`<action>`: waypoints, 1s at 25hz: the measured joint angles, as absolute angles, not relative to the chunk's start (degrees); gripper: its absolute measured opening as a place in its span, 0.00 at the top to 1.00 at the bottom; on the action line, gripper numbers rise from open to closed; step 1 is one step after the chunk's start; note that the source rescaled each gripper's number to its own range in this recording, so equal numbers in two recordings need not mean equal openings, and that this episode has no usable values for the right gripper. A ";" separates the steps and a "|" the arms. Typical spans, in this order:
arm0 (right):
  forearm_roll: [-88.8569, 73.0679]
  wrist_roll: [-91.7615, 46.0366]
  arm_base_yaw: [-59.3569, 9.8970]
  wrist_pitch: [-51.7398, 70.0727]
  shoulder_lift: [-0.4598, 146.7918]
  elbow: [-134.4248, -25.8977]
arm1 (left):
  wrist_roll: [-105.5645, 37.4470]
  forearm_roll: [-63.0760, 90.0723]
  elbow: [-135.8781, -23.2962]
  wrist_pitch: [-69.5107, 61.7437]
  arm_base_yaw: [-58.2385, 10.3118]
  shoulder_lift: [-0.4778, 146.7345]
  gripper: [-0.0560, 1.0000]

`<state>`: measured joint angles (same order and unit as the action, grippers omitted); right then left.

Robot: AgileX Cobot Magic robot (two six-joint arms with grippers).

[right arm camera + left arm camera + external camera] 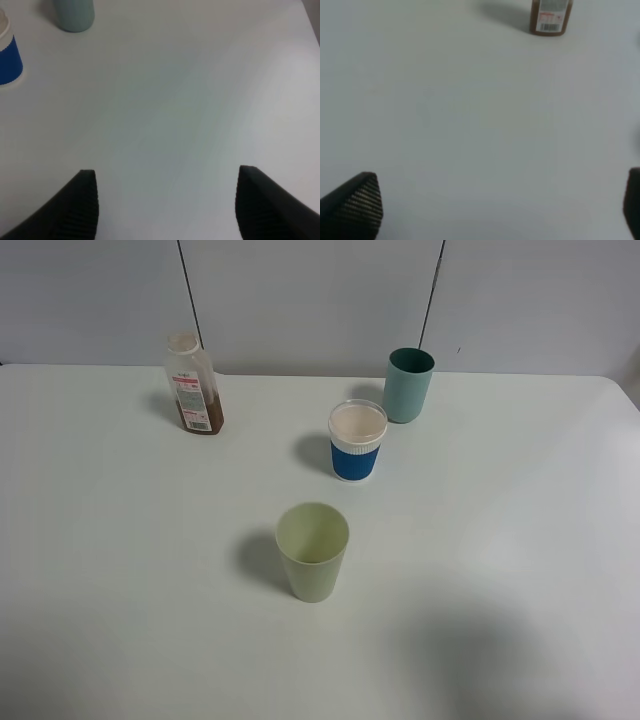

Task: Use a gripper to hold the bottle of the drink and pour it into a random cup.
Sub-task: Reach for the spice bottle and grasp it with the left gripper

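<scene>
Nearest, the left gripper [498, 202] and right gripper [167, 200] both gaped open and empty, the cup [313, 551] stood further out, and the bottle [194, 383] stood upright far back left, probably light, slick, squeezable plastic, so I'd grab its labelled body.

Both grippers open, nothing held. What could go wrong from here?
The clear plastic bottle with the red-and-white label is tall, with only a low band of brown liquid. An off-centre close by the open left gripper may topple it.
The pale yellow-green plastic tumbler looks empty and stands free. A bump from the bottle could knock it over.
</scene>
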<state>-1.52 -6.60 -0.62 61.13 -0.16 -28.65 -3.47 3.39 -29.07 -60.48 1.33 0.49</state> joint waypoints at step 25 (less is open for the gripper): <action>-1.52 -6.60 -0.62 61.14 -0.16 -28.65 | -3.47 3.39 -29.07 -60.48 1.33 0.49 0.03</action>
